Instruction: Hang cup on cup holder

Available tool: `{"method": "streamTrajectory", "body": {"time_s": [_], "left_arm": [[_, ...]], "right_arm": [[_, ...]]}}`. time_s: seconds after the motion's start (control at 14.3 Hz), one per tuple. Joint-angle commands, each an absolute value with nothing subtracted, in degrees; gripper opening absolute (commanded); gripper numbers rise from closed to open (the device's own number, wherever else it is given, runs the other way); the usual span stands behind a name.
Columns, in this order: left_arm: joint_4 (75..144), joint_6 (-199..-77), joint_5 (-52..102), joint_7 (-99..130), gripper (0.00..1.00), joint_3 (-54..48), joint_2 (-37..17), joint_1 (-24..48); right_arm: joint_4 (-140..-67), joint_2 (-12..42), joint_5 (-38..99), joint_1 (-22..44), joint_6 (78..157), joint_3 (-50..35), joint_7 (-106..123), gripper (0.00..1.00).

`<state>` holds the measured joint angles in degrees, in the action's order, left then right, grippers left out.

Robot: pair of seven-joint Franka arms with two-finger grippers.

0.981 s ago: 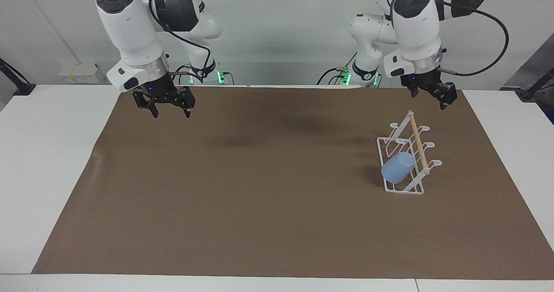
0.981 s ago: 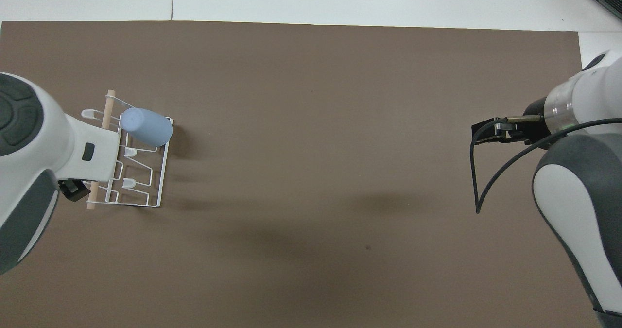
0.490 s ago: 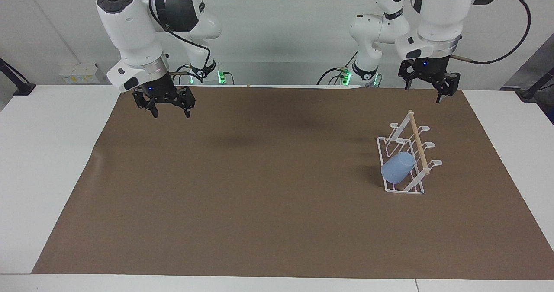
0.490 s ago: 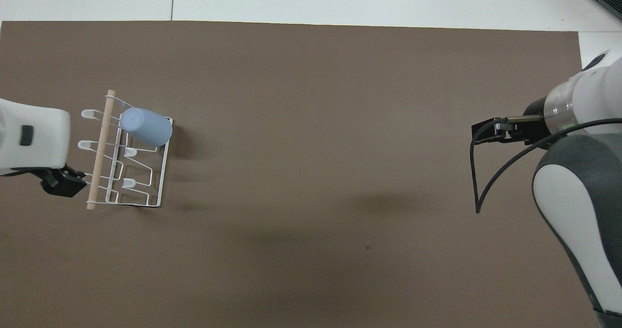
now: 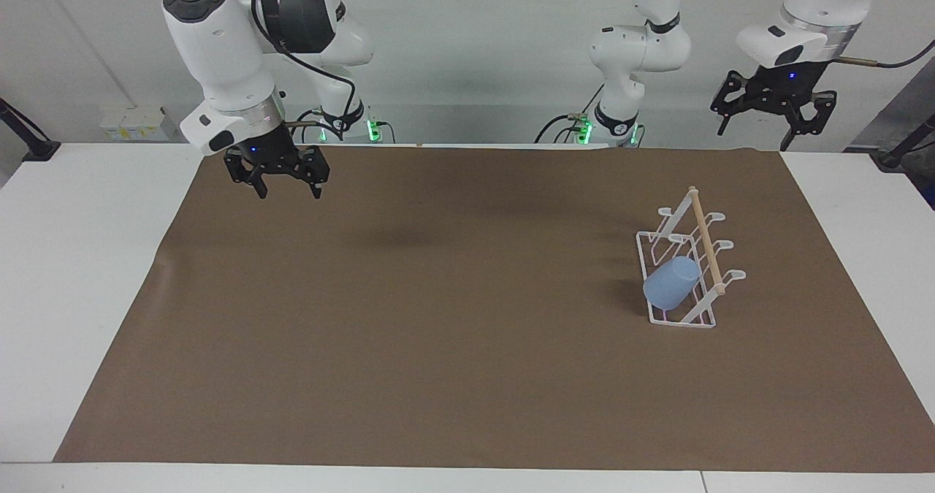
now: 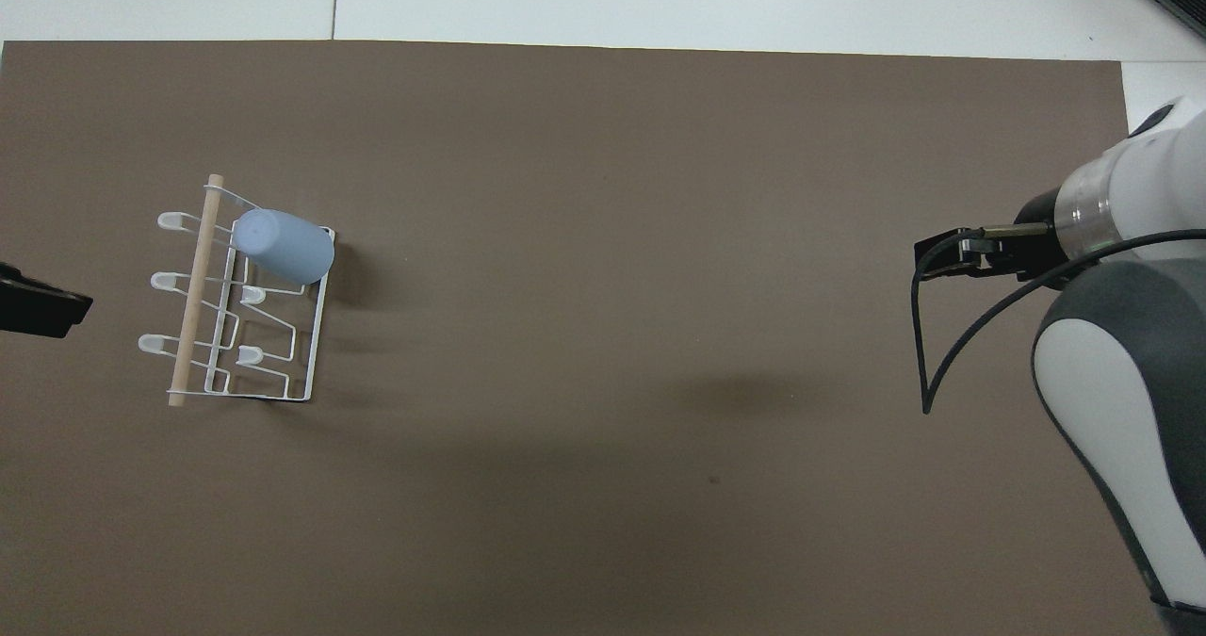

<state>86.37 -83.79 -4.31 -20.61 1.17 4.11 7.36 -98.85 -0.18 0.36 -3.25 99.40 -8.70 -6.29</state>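
The light-blue cup (image 5: 670, 283) sits tilted, mouth down, over a prong of the white wire cup holder (image 5: 707, 245), at the holder's end farther from the robots. No gripper touches it. The holder stands toward the left arm's end of the table. In the overhead view the cup (image 6: 283, 245) and the cup holder (image 6: 193, 297) show the same. My left gripper (image 5: 756, 135) is open and empty, high past the holder, toward the left arm's end of the table; only a dark tip (image 6: 38, 301) shows overhead. My right gripper (image 5: 288, 192) is open and empty, and waits over the mat near the middle of the right arm's end.
A brown mat (image 5: 438, 318) covers most of the white table (image 5: 80, 259). The right arm's wrist and cable (image 6: 1036, 269) hang over the mat's edge in the overhead view.
My left gripper has risen and drawn away from over the cup holder toward the table's edge at the left arm's end. The cup, holder and right arm have not moved.
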Motion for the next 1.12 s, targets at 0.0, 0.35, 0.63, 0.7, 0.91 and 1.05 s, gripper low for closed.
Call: {"method": "streamTrajectory", "body": {"time_s": [0.0,0.35,0.63,0.7,0.91,1.05], "left_arm": [[82.2,-81.1,2.1,-15.6,1.00,1.9,0.6,4.4],[83.7,-80.3,1.2,-15.0,1.00,1.4,2.5,3.8],[87.9,-80.9,-1.7,-14.9,1.00,1.6,4.7,3.5],[88.1,-81.5,-3.9,-14.9,1.00,1.5,4.7,3.7],[88.2,-81.7,-4.5,-14.5,1.00,1.4,4.8,4.0],[88.2,-82.4,-4.1,-13.7,1.00,1.3,4.8,3.6]], "right_arm": [[-99.9,-1.2,0.4,-4.0,100.0,-9.3,-6.9,1.00],[-99.8,-1.2,0.4,-4.0,100.0,-9.2,-6.9,1.00],[-99.8,-1.2,0.4,-4.0,100.0,-9.3,-6.9,1.00],[-99.8,-1.1,0.4,-4.0,100.0,-9.2,-6.9,1.00],[-99.8,-1.1,0.4,-4.0,100.0,-9.3,-6.9,1.00],[-99.8,-1.1,0.4,-4.0,100.0,-9.3,-6.9,1.00]]}}
